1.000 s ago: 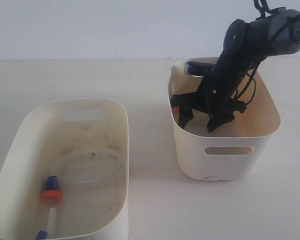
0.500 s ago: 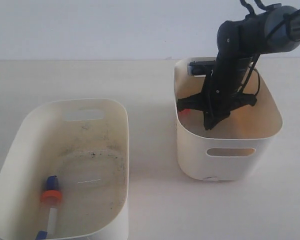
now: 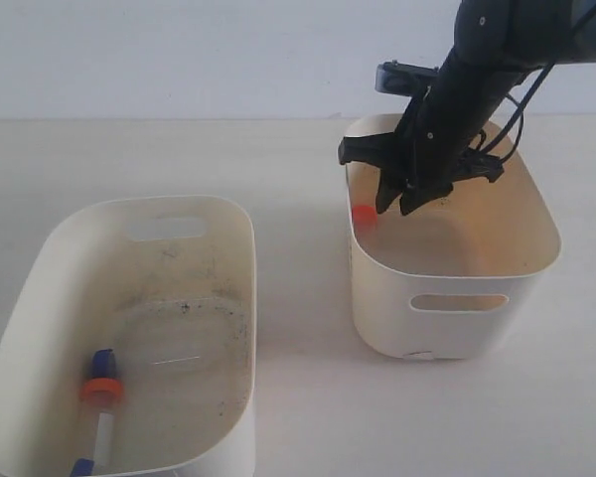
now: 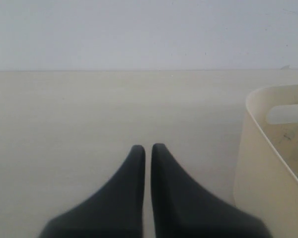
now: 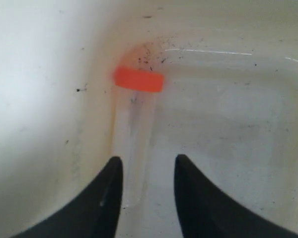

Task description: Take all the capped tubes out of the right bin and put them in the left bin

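The right bin (image 3: 457, 318) holds one clear capped tube with an orange-red cap (image 3: 364, 216) against its left wall. My right gripper (image 3: 402, 199) hangs open in that bin, its fingertips below rim height. In the right wrist view the tube (image 5: 134, 129) lies on the floor along the wall, its orange cap (image 5: 138, 79) far from the gripper (image 5: 147, 163) and its bottom end between the spread fingertips, untouched. The dirt-speckled left bin (image 3: 219, 214) holds tubes at its near end: a blue cap (image 3: 102, 360), an orange cap (image 3: 100, 390), another blue cap (image 3: 82, 465). My left gripper (image 4: 148, 147) is shut and empty beside that bin (image 4: 268, 148).
Both bins stand on a pale tabletop (image 3: 298, 159) with a strip of bare surface between them. A white wall (image 3: 179, 50) runs behind. The right arm's cables (image 3: 517, 109) hang over the right bin's far side.
My right gripper has risen from deep inside the right bin but is still below its rim. The orange-capped tube stays on the bin floor. The bin shifted slightly to the right.
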You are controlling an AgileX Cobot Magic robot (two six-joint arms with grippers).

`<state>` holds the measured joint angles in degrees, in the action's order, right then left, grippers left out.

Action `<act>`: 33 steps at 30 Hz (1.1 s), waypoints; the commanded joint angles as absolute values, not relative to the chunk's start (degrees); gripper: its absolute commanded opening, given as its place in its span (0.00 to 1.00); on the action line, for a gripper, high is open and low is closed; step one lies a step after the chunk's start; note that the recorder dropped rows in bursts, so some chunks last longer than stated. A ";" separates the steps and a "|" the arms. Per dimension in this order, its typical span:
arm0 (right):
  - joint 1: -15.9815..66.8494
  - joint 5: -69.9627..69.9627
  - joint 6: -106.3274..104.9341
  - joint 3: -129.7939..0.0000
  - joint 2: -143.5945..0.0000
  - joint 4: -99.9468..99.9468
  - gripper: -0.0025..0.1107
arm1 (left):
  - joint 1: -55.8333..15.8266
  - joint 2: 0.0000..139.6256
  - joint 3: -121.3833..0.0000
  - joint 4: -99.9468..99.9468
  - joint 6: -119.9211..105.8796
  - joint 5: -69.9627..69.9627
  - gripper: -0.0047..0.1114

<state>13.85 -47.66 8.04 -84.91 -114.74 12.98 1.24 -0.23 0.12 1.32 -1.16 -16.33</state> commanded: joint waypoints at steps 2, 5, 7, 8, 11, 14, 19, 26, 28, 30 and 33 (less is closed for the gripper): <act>13.65 -48.24 6.81 -84.67 -116.04 13.04 0.49 | 1.44 0.00 0.00 1.51 -0.92 -15.85 0.08; 13.65 -47.89 5.73 -84.67 -116.05 13.04 0.48 | 1.44 0.00 0.00 1.51 -0.92 -15.85 0.08; 13.65 -47.86 5.43 -84.67 -115.92 13.04 0.48 | 1.44 0.00 0.00 1.51 -0.92 -15.85 0.08; 13.41 -47.81 5.33 -84.67 -115.92 13.04 0.48 | 1.44 0.00 0.00 1.51 -0.92 -15.85 0.08; 12.46 -48.55 4.75 -84.67 -115.92 13.56 0.48 | 1.44 0.00 0.00 1.51 -0.92 -15.85 0.08; 11.06 -49.33 4.25 -84.67 -115.92 14.19 0.48 | 1.44 0.00 0.00 1.51 -0.92 -15.85 0.08; 9.74 -49.73 3.56 -84.67 -115.92 15.27 0.48 | 1.44 0.00 0.00 1.51 -0.92 -15.85 0.08; 9.84 -49.84 -1.13 -84.67 -117.60 22.72 0.51 | 1.44 0.00 0.00 1.51 -0.92 -15.85 0.08; 9.84 -50.41 -1.26 -84.67 -118.47 22.85 0.53 | 1.44 0.00 0.00 1.51 -0.92 -15.85 0.08; 9.84 -50.41 -1.26 -84.67 -119.10 22.85 0.55 | 1.44 0.00 0.00 1.51 -0.92 -15.85 0.08; 9.84 -50.22 -1.42 -84.67 -119.51 22.25 0.55 | 1.44 0.00 0.00 1.51 -0.92 -15.85 0.08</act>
<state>10.21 -50.18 -0.86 -84.82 -119.42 22.73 1.24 -0.23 0.12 1.32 -1.16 -16.33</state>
